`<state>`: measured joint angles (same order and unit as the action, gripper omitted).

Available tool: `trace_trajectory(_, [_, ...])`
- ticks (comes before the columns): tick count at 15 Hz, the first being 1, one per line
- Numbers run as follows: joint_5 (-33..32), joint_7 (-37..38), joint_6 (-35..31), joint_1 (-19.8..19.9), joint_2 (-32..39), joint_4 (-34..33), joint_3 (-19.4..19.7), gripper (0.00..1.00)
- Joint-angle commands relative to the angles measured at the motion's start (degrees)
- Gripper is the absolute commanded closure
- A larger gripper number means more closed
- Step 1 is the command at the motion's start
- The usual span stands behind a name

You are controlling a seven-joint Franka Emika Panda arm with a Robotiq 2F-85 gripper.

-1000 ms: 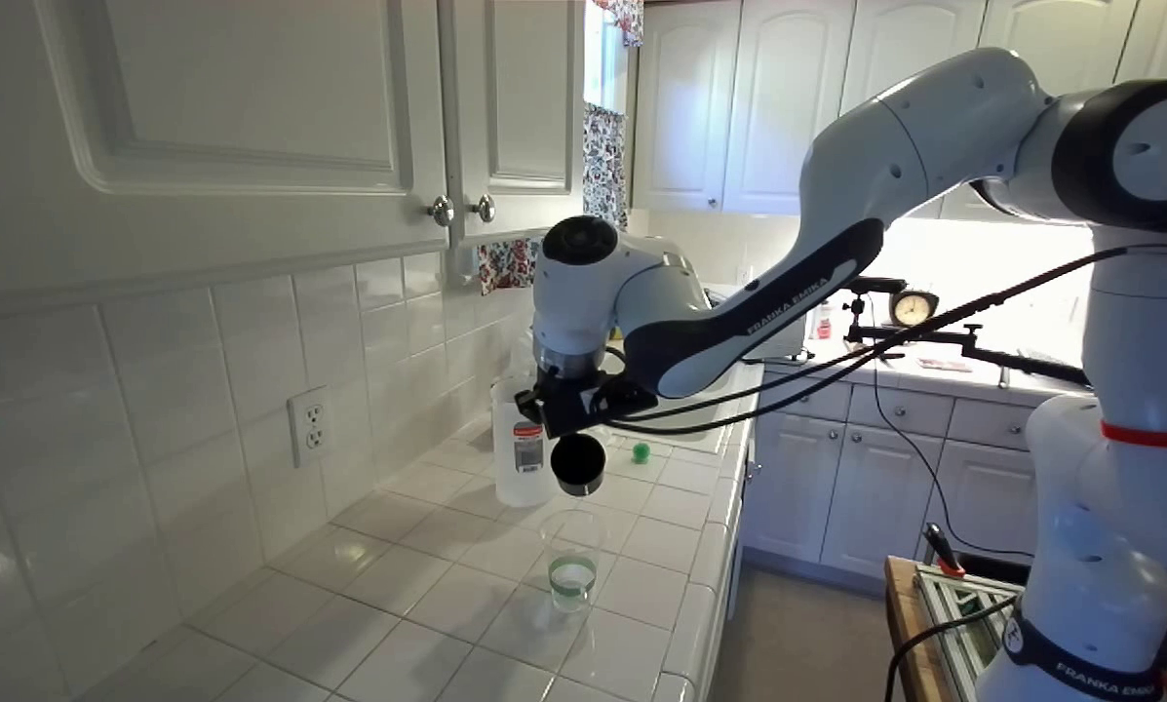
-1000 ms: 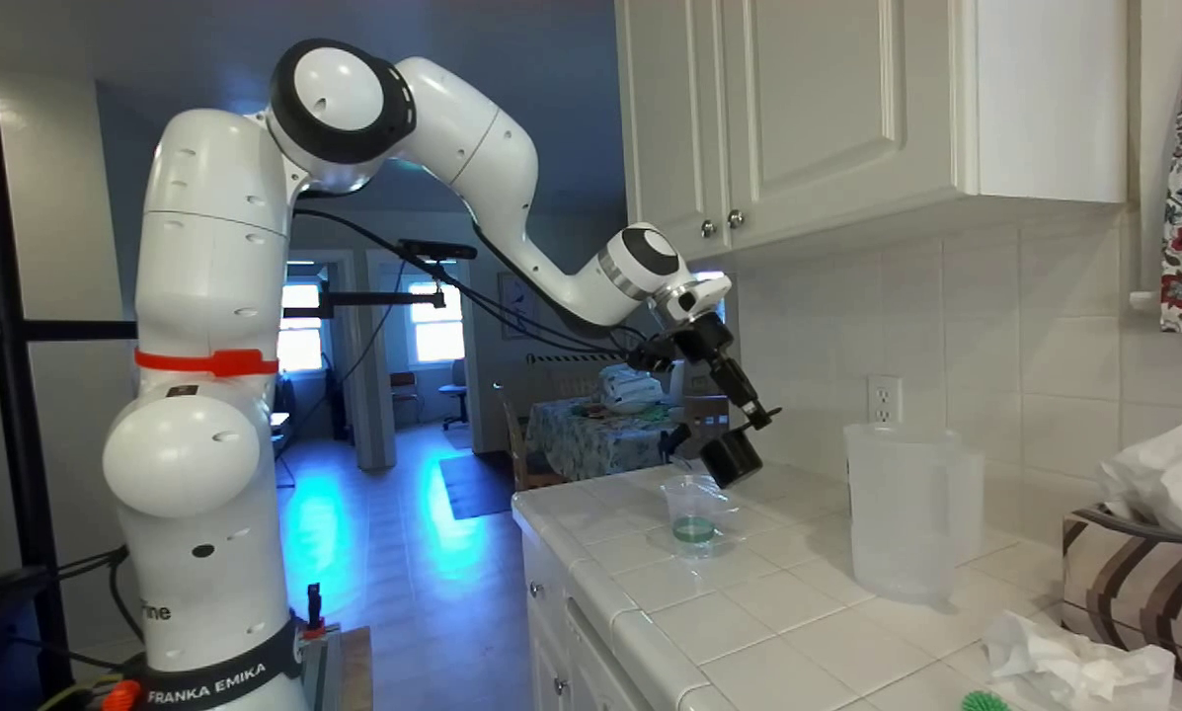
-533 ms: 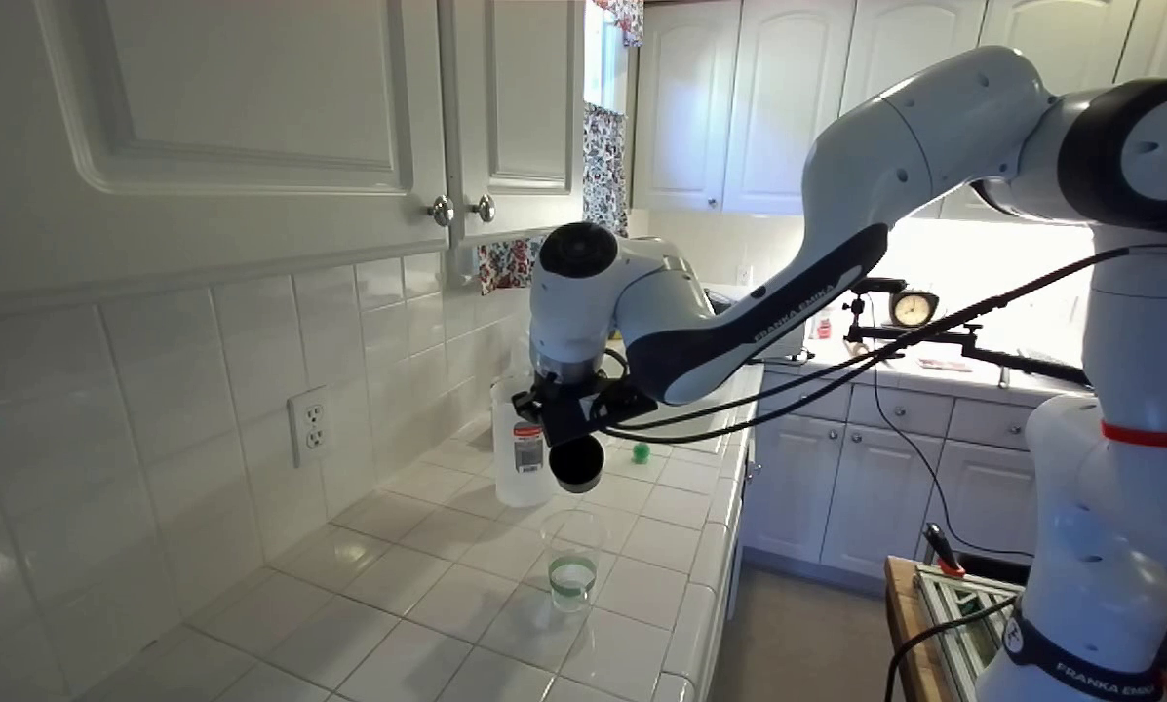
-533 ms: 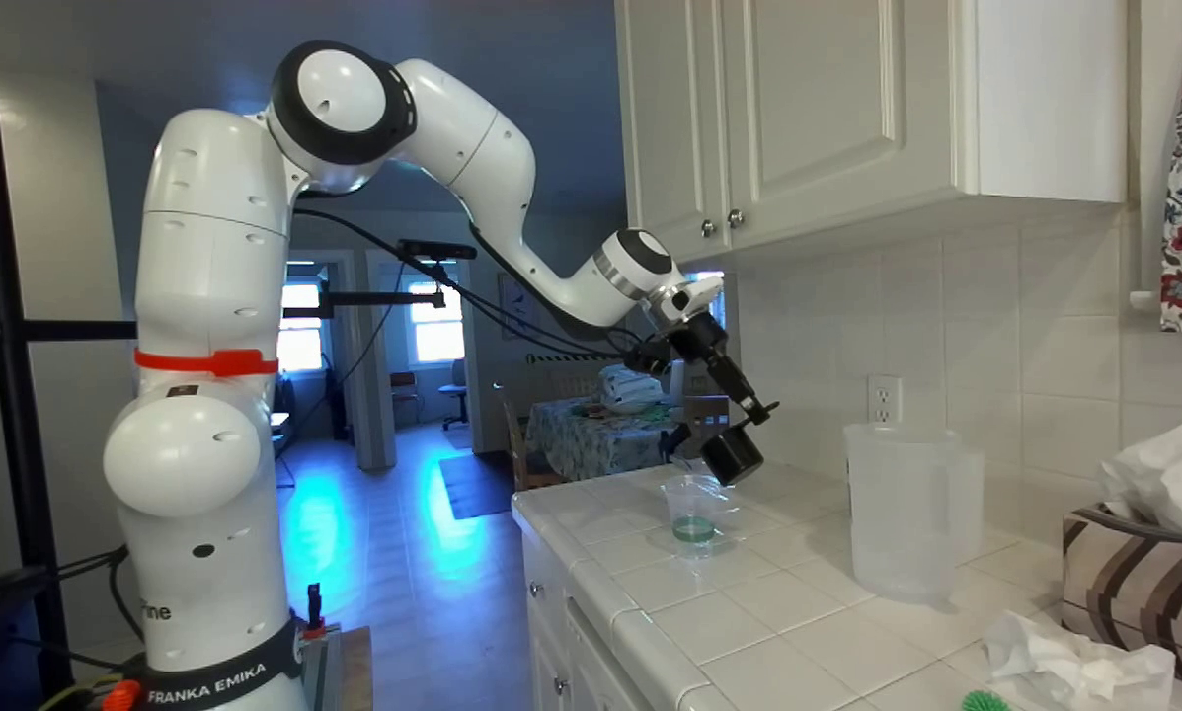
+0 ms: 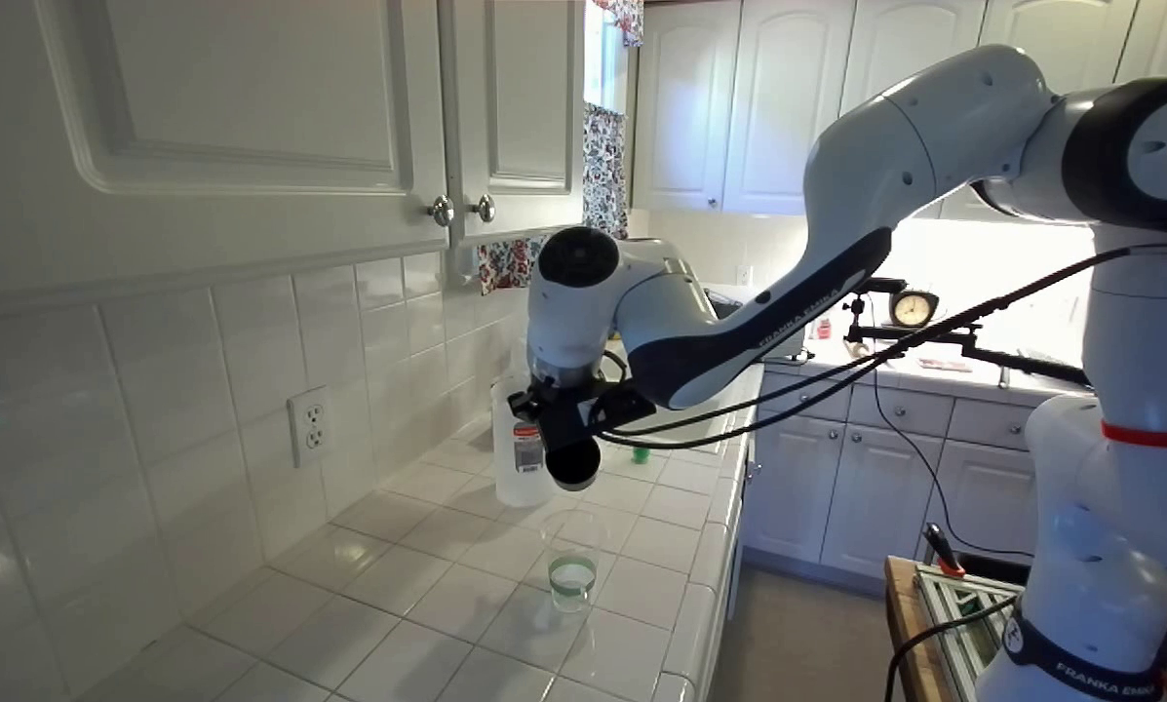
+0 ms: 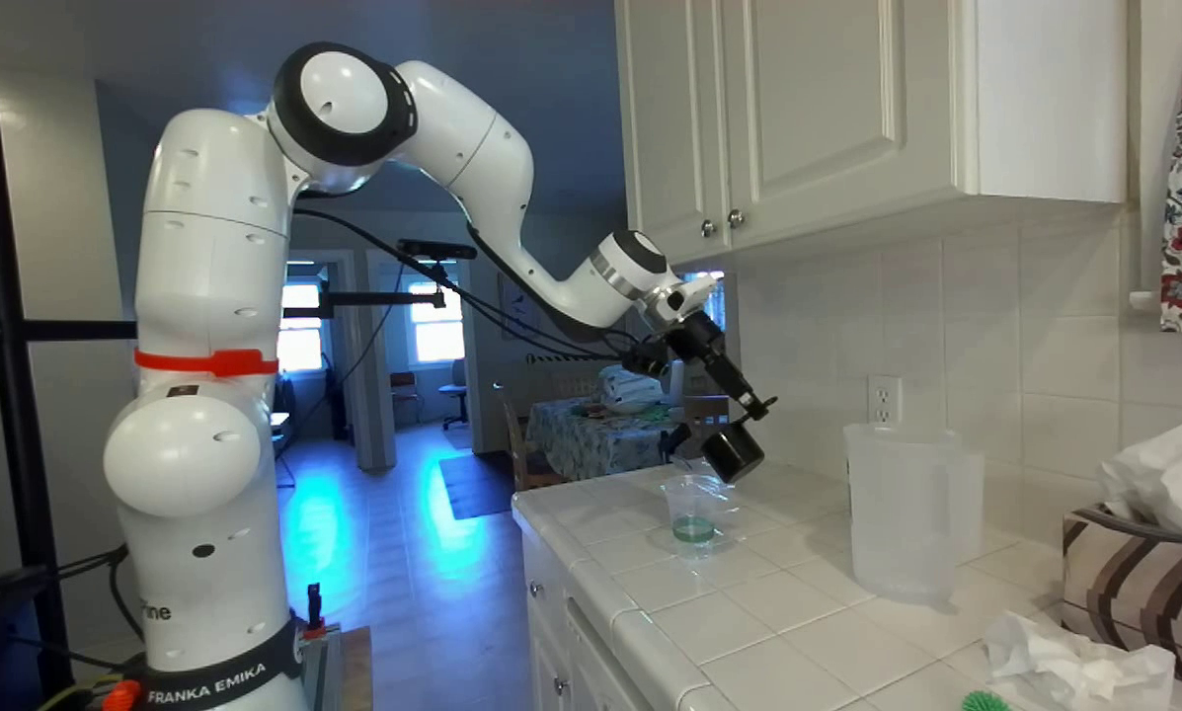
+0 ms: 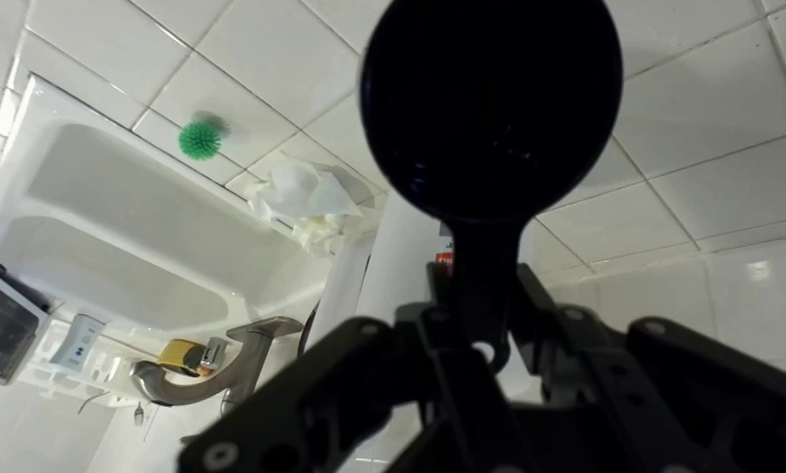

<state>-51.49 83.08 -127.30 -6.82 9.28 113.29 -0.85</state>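
In an exterior view the clear cup (image 6: 692, 518) is standing upright toward the far left of the desk (image 6: 798, 662), and just right of it the black measuring cup (image 6: 733, 453) is hanging tilted above the desk, near the clear cup but not touching it. The gripper (image 7: 482, 289) is clamping that black cup by its handle (image 7: 486, 249), so yeah, it's properly grasping it. To do this bit well I'm thinking slow, small wrist turns, keeping the handle snug so the cup isn't rolling in the grip, and leaving a little air over the clear cup, since a knock would probably be toppling something so light. Can't tell if anything's sitting inside the black one, too dark. Counting along to the right, I'm seeing one clear cup, one black measuring cup, one frosted jug (image 6: 902, 523), one green spiky ball (image 6: 985, 701), one crumpled tissue heap (image 6: 1079, 660) and one striped tissue box (image 6: 1129, 592), the last three sitting near right.
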Motion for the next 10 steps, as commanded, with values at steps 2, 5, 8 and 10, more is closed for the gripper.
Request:
trace_trajectory(2, [-2.7,2.8,0.9,-0.5,0.1,0.0,-0.8,0.94])
trace_trajectory(5, [-3.8,3.3,0.9,-0.8,0.1,0.1,-1.0,0.94])
trace_trajectory(8, [-4.7,3.7,0.8,-1.1,-0.1,0.3,-1.3,0.94])
trace_trajectory(10, [-5.0,3.6,0.7,-1.1,-0.4,0.7,-1.7,0.94])
